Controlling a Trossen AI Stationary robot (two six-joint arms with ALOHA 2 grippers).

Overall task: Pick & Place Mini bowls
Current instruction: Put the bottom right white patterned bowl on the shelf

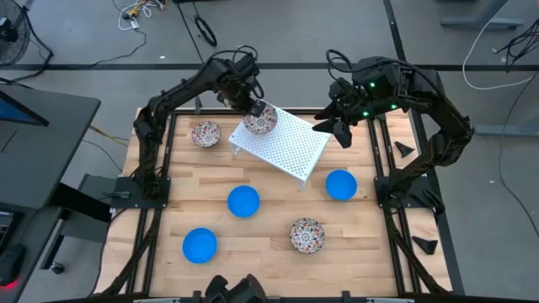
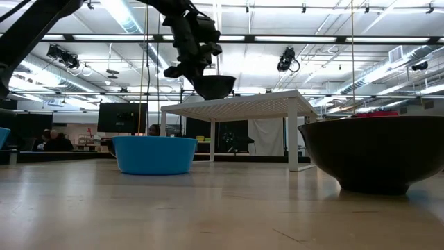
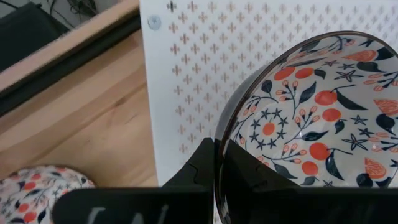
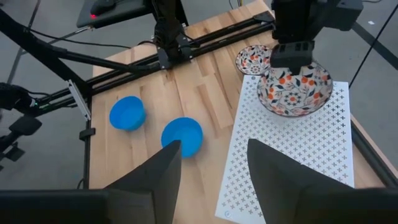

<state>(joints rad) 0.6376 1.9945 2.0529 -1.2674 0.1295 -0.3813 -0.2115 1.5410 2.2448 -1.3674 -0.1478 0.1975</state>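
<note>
Fig.: L gripper (image 1: 253, 108) is pinching the rim of a patterned mini bowl (image 1: 260, 119), fingers (image 3: 205, 167) pressed together w/ the rim between them, one inside & one outside the wall. The held bowl is hanging directly under the pincer, over the far-left corner of the white perforated rack (image 1: 286, 143); in the low view its base is sitting just above the rack top, contact cannot be told. A second patterned bowl (image 1: 205, 133) is resting on the wooden table (image 1: 269, 223) just beside the L pincer, on its outer side, off the rack.

R gripper (image 1: 335, 128) is hovering w/ fingers spread, gripping nothing, over the rack's opposite far edge, well apart from the held bowl. Nearest to it: a blue bowl (image 1: 340, 184) on the table below, toward the near side, just past the rack. Farther toward the near edge: a blue bowl (image 1: 243, 201) near centre, a third patterned bowl (image 1: 306, 235), & a blue bowl (image 1: 200, 245) at the near-left, all upright & apart from each other.
</note>
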